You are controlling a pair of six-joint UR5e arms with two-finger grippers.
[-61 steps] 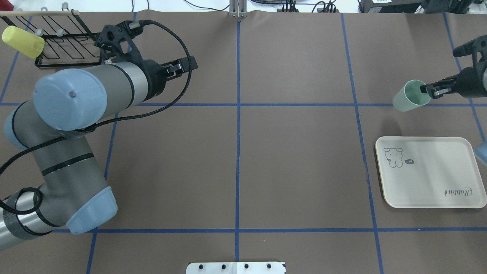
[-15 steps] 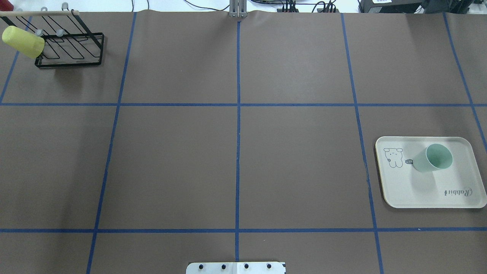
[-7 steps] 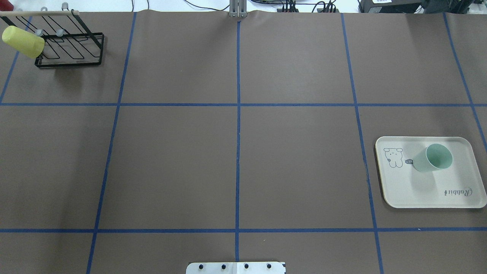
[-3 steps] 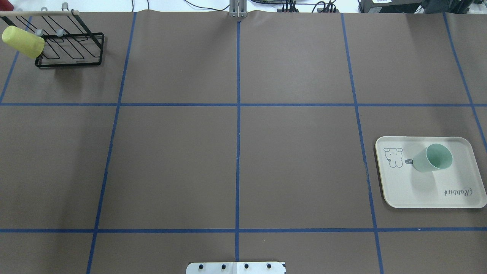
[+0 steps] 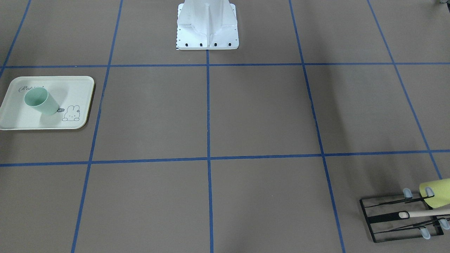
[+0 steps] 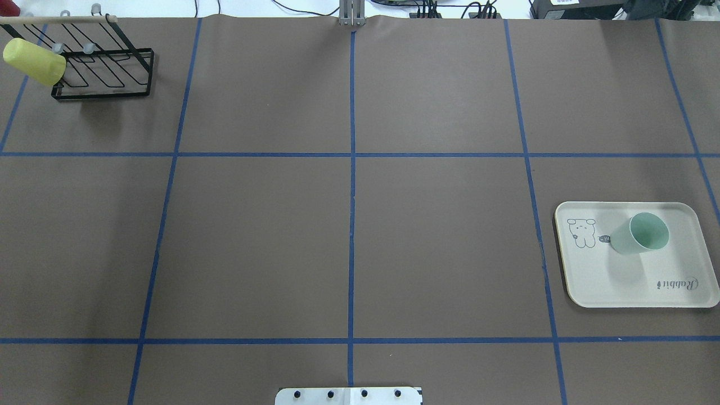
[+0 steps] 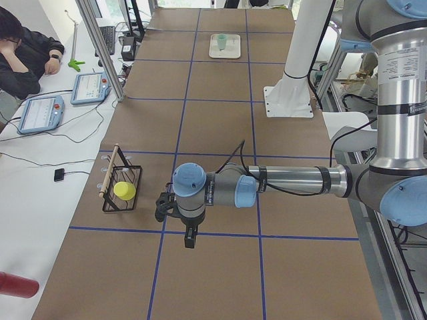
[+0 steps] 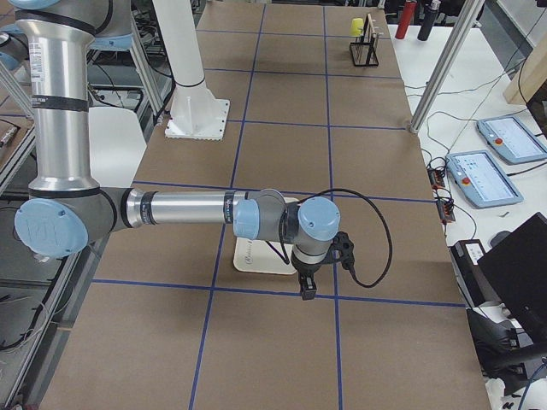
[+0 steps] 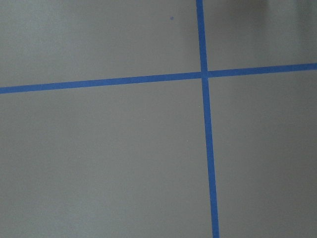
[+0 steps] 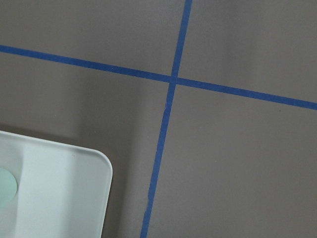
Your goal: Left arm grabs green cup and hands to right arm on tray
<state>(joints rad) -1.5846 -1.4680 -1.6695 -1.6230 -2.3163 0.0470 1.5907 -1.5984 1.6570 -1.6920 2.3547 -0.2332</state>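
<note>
Left gripper (image 7: 189,241) and right gripper (image 8: 305,292) hang above the table (image 6: 253,242); you cannot tell if they are open. The green cup (image 6: 640,235) stands upright on the tray (image 6: 602,281), where the task wants it.

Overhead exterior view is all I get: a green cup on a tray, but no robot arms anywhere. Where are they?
Observer: The exterior left view shows the left arm stretched out level above the table, the left claw pointing straight down.
Operator: And the other one?
Observer: The exterior right view shows the right arm reaching out likewise, the right claw pointing down close by the tray.
Operator: Is anybody around?
Observer: Yes; in the exterior left view a person in black sits off to the side, head propped on one hand.
</note>
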